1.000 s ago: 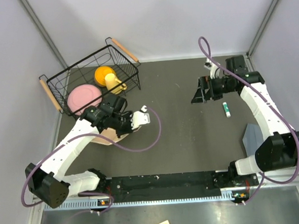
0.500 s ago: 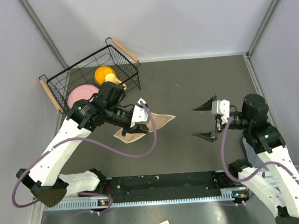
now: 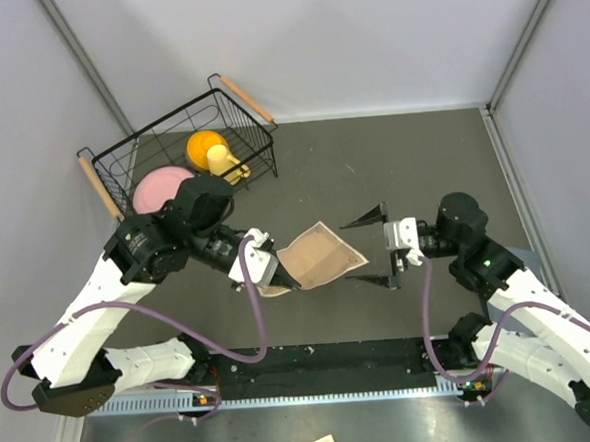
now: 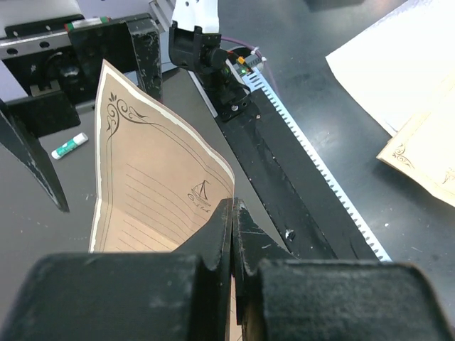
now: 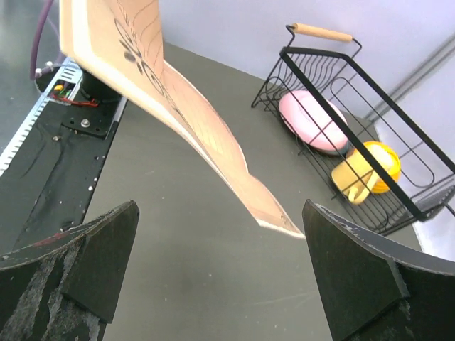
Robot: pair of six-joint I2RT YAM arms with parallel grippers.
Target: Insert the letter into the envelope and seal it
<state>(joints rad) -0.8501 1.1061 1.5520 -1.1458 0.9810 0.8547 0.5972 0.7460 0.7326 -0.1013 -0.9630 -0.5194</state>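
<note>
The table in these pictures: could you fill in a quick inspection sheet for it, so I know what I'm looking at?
Surface: dark grey table.
Job's things: the letter is held up off the table; the envelope lies at the table's right side, partly hidden by the right arm.
Clutter: wire basket holding a pink plate and a yellow cup; glue stick lying on the table.
Grippers: left gripper shut on the letter's edge; right gripper open, its fingers either side of the letter's free corner.
Cables: purple cables loop from both arms.
Surroundings: pale walls; loose sheets past the table's near edge.
</note>
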